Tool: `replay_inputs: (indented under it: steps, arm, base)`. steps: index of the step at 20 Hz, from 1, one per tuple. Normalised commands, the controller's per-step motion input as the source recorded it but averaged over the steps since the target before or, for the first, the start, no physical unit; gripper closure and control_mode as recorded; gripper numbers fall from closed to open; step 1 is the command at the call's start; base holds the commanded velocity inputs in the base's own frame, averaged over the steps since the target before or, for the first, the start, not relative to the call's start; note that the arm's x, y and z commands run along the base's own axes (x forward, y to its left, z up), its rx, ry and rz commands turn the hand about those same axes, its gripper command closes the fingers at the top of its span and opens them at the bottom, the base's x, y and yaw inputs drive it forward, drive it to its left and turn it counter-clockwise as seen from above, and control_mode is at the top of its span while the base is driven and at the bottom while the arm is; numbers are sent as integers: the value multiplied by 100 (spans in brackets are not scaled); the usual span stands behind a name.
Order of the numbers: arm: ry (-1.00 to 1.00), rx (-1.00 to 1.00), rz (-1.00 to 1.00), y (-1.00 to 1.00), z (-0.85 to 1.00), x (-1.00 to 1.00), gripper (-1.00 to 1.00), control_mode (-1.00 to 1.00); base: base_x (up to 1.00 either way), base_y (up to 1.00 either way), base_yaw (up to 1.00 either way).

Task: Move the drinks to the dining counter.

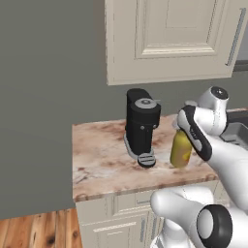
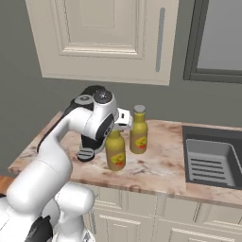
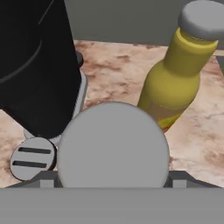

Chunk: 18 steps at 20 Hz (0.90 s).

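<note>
Two mustard-yellow drinks stand on the marble counter [image 1: 97, 160] between the coffee machine and the sink. My gripper [image 2: 115, 130] hangs straight over the near bottle [image 2: 116, 152], its fingers spread on either side of the grey cap [image 3: 113, 146] and open. From the left base view the same bottle [image 1: 180, 151] shows under the hand [image 1: 180, 128]. The far bottle [image 2: 138, 134] stands upright just behind and to the right, and appears tilted in the hand view [image 3: 173, 83]. The dining counter is out of view.
A black coffee machine [image 1: 141, 126] with a round drip tray [image 3: 33, 158] stands close to the left of the near bottle. A dark sink [image 2: 210, 158] lies to the right. Cream wall cabinets [image 1: 169, 38] hang above the counter.
</note>
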Motion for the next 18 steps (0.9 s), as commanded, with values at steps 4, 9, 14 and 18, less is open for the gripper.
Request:
replay_inputs:
  steps: [4, 9, 14, 18]
  arm:
    - [-15, 0, 0, 0, 83, -48, 100, -100]
    - [-4, -3, 0, 0, 100, -48, 100, -100]
    - [0, -2, 0, 0, 85, -54, 100, -100]
    - [0, -1, 0, 0, 78, -67, 100, -100]
  base:
    - [0, 0, 0]
    - [0, 0, 0]
    - [0, 0, 0]
    - [0, 0, 0]
